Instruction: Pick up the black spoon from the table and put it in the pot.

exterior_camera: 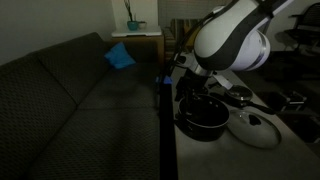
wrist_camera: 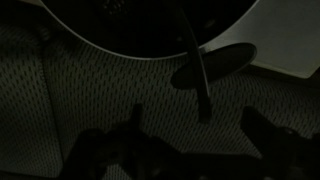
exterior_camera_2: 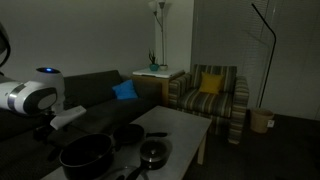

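In the wrist view the black spoon [wrist_camera: 196, 72] is a slim dark stick running from the pot's dark inside [wrist_camera: 130, 18] out over its pale rim. Its free end lies between my fingertips. My gripper [wrist_camera: 200, 135] is open, its fingers [wrist_camera: 135, 128] wide apart and touching nothing. In an exterior view the gripper [exterior_camera: 188, 90] hangs just above the black pot [exterior_camera: 203, 118] at the table's [exterior_camera: 290, 135] edge by the sofa. The pot [exterior_camera_2: 85, 155] also stands at the near end of the pale table [exterior_camera_2: 178, 124]. The spoon is too dark to make out in either exterior view.
A glass lid [exterior_camera: 255, 128] lies beside the pot. Two black pans [exterior_camera_2: 128, 133] [exterior_camera_2: 153, 152] stand further along the table. A dark sofa [exterior_camera: 70, 90] with a blue cushion [exterior_camera: 120, 56] runs alongside. A striped armchair [exterior_camera_2: 210, 95] stands beyond the table's far end.
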Controlling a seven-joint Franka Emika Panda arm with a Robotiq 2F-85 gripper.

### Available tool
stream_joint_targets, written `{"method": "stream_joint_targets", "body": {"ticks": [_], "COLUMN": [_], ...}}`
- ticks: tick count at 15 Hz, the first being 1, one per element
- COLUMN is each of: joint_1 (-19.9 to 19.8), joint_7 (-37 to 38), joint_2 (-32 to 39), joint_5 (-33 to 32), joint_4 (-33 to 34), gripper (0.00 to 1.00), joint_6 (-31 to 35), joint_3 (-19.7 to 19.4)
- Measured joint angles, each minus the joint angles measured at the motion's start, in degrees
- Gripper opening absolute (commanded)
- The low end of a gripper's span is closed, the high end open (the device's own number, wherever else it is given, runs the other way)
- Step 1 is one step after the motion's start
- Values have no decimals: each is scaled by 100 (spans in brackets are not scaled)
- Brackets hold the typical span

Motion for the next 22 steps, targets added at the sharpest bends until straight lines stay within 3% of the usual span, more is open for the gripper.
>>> {"method": "stream_joint_targets", "body": {"ticks": [4,22], "joint_1": [221,205], "joint_7": [519,523], "joint_2": [-266,-234], "joint_5": [-92,-108], "joint_4": [-168,-152], "gripper": [100,100], "joint_6": [-69,-65], "joint_3": [-203,-190]}}
